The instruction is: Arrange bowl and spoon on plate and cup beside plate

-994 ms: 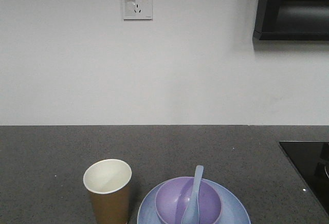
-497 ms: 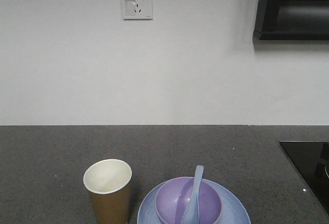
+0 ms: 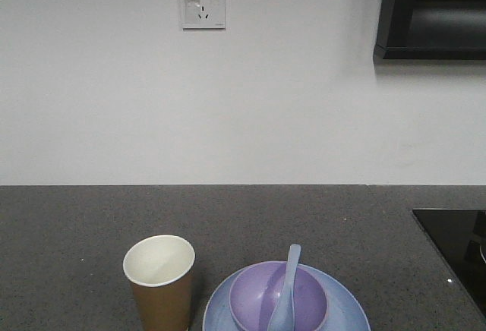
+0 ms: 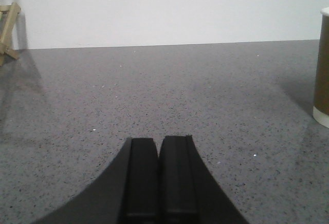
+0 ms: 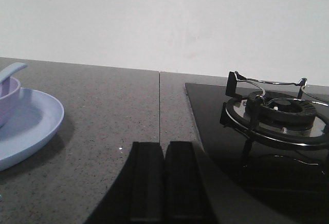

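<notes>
Lavender plastic bowl (image 3: 279,297) with pale-blue spoon (image 3: 285,289) seated on round pale-blue plate (image 3: 345,306); brown paper cup (image 3: 159,282) beside. Left gripper (image 4: 159,147), right gripper (image 5: 163,152) clenched, empty. Arrangement apparently complete; retract.

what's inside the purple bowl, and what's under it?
Inside the bowl: the spoon, handle leaning over the far rim. Under it: the plate. The bowl's front edge and base are cut off by the frame, so the contact isn't visible.

Left gripper (image 4: 158,147): we see two flat black fingers.
Right gripper (image 5: 164,152): we see the same black, smooth fingers.
</notes>
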Motion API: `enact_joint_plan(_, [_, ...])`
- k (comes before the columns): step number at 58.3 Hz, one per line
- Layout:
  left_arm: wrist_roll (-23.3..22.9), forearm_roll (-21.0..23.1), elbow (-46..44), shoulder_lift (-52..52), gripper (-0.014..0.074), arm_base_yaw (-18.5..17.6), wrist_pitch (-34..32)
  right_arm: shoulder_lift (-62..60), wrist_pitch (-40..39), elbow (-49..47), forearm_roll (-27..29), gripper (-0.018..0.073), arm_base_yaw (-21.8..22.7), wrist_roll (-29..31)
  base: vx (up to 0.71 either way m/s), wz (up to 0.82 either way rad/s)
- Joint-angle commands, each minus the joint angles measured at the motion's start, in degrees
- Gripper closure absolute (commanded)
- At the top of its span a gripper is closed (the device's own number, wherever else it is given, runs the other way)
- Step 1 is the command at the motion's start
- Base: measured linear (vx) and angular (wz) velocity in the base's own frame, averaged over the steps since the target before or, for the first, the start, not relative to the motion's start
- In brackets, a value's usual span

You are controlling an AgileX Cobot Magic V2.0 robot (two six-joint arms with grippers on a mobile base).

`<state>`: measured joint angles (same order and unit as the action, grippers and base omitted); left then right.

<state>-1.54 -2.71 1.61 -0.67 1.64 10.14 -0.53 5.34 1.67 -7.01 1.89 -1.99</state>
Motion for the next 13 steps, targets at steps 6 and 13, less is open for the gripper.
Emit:
enact_joint_plan(6, [-0.2, 0.5, 1.5, -0.8, 0.0602, 0.1, -4.6, -0.3, -4.6, 1.0, -0.5, 0.0571, 0.4, 0.3, 0.0, 0.0])
enact_joint_plan(13, [-0.2, 0.5, 1.5, -0.8, 0.0602, 0.1, -4.6, -0.3, -4.6, 1.0, -0.5, 0.0571, 0.4, 0.3, 0.0, 0.0])
